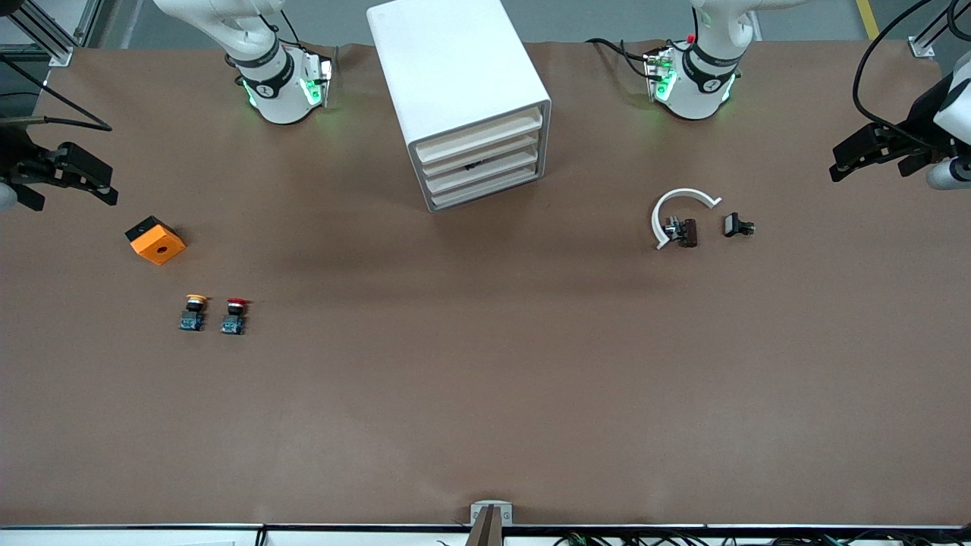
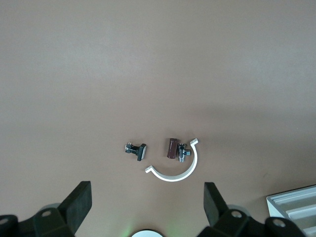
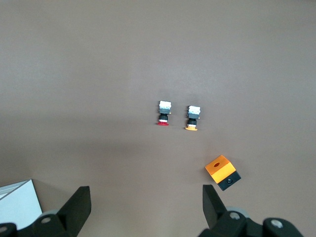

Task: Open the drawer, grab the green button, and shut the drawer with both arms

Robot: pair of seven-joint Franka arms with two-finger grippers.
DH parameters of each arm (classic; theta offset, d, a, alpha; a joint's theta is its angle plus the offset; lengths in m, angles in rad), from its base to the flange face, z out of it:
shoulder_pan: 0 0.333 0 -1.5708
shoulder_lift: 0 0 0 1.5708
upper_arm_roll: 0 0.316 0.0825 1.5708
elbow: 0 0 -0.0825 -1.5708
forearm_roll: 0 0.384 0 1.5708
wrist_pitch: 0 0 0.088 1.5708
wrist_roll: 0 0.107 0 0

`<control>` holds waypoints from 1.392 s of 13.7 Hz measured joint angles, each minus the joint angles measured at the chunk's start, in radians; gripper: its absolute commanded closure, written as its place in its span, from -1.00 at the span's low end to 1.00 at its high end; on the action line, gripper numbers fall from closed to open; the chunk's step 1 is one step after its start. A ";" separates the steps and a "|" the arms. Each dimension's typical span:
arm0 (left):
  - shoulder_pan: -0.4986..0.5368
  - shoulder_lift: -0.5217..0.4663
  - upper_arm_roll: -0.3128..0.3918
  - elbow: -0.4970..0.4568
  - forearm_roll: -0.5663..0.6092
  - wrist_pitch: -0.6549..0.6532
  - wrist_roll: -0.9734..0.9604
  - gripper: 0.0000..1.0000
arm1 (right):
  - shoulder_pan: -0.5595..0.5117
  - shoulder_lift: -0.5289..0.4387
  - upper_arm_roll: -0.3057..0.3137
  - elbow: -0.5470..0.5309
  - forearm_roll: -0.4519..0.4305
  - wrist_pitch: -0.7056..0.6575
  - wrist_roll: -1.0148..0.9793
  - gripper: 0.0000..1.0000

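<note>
Drawers in boxy white cabinet (image 1: 459, 98) all shut; green-capped button unseen, presumably inside. Left end effector (image 1: 865, 155) and right end effector (image 1: 64, 178) wide, empty, waiting over worktop (image 1: 485, 379) ends, likely keeping cabinet approach free.

your brown desk (image 1: 485, 394) and its load

you have the white cabinet (image 1: 455, 91) between the arm bases; an orange block (image 1: 155, 240), yellow-capped button (image 1: 193, 312) and red-capped button (image 1: 234, 315) toward the right arm's end; a white curved piece (image 1: 677, 205) and two small dark parts toward the left arm's.

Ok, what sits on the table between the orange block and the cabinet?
Nothing: the front view shows bare table from the orange block to the cabinet.
</note>
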 measured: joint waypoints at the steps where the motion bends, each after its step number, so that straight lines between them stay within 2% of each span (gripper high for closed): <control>1: 0.000 0.000 0.000 0.000 0.000 0.000 0.000 -1.00 | 0.000 0.000 0.000 0.000 0.000 0.000 0.000 -1.00; 9: 0.000 0.054 0.000 0.024 0.000 0.005 0.000 -1.00 | 0.000 0.000 0.000 0.002 0.000 0.000 0.000 -1.00; 16: -0.007 0.214 -0.005 0.052 0.000 0.037 -0.002 -1.00 | 0.000 0.000 0.001 0.003 0.000 0.000 0.000 -1.00; 19: -0.014 0.285 -0.012 0.054 -0.001 0.071 -0.070 -1.00 | 0.001 0.000 0.004 0.003 0.000 0.000 0.000 -1.00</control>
